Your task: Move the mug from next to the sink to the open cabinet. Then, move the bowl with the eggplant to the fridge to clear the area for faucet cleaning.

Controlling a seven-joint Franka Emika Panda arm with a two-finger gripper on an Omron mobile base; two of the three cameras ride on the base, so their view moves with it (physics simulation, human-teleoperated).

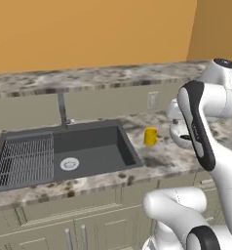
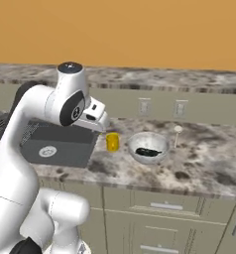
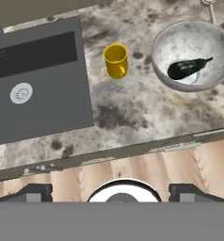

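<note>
The mug (image 3: 116, 60) is yellow and stands upright on the tabletop (image 3: 132, 113), with its open mouth facing up. It sits between the sink (image 3: 36, 80) and the bowl (image 3: 193, 54), closer to the sink's right edge, and touches neither one. It is nearer the back wall than the front edge of the tabletop. I cannot tell which way its handle points.

The tabletop is grey and brown speckled stone. It runs along an orange wall (image 1: 88, 29), with a low pale strip at the back that carries white wall plugs (image 2: 144, 106). Pale cupboard doors (image 2: 154, 218) with silver handles sit under the front edge. In the hand view a light wooden floor (image 3: 147, 164) shows below that edge.

The sink is dark grey, with a ribbed part (image 1: 25, 158) on its left side and a round silver drain (image 1: 69, 163). The faucet (image 1: 62, 110) rises at its back edge.

The bowl is white with grey specks and sits to the right of the mug. The eggplant (image 3: 187, 67) lies flat inside it. It is long and dark, and it lies across the bowl, with its thin end toward the bowl's right rim in the hand view.

The tool (image 3: 112, 190) hangs high over the front edge of the tabletop. Its two tips are spread wide and hold nothing.
</note>
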